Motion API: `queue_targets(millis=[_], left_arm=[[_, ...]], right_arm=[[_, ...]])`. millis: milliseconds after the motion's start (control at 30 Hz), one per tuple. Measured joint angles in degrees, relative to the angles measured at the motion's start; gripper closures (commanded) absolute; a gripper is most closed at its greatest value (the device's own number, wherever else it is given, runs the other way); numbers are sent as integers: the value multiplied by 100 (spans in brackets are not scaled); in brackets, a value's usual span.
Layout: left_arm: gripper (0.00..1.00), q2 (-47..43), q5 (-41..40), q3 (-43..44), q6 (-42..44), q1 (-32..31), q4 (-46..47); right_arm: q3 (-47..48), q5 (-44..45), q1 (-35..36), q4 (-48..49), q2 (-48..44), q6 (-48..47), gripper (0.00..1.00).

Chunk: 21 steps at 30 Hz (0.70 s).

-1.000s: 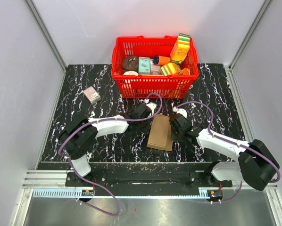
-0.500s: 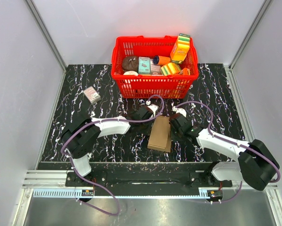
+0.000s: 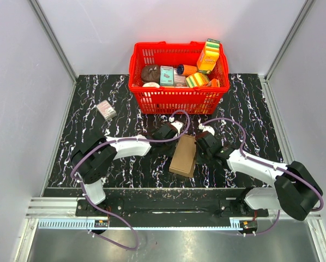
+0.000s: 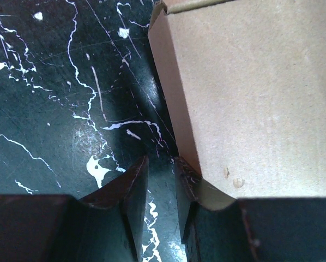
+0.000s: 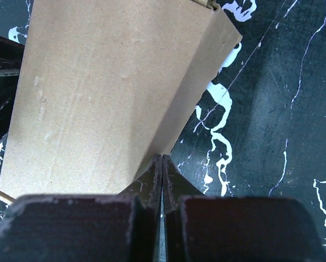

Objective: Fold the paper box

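Top external view: paper box (image 3: 183, 155) lies on the dark marbled surface (image 3: 97, 142) between the two arms, long axis slightly tilted, near the front edge of the red basket (image 3: 179, 101) but apart from it; basket holds colourful packages (image 3: 209, 56); small pinkish box (image 3: 106, 111) sits well apart to the left.

Left wrist view: left jaws stand partly open; bare surface shows in the gap, nothing between them; box's sloping side wall (image 4: 174, 109) runs down just beside the outer face of one finger (image 4: 186, 183), and that finger overlaps the box's lower corner; contact cannot be confirmed.

Right wrist view: right jaws are pressed fully together; tips meet the foot of the box's side wall (image 5: 190, 93); cannot tell whether any cardboard edge is pinched; broad top panel (image 5: 108, 93) faces up, unprinted.
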Motion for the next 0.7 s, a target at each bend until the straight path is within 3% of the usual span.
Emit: queue_targets(millis=[700], left_arm=[[69, -317, -138, -439, -271, -157, 188]], right_arm=[[-70, 44, 0, -1029, -614, 595, 93]])
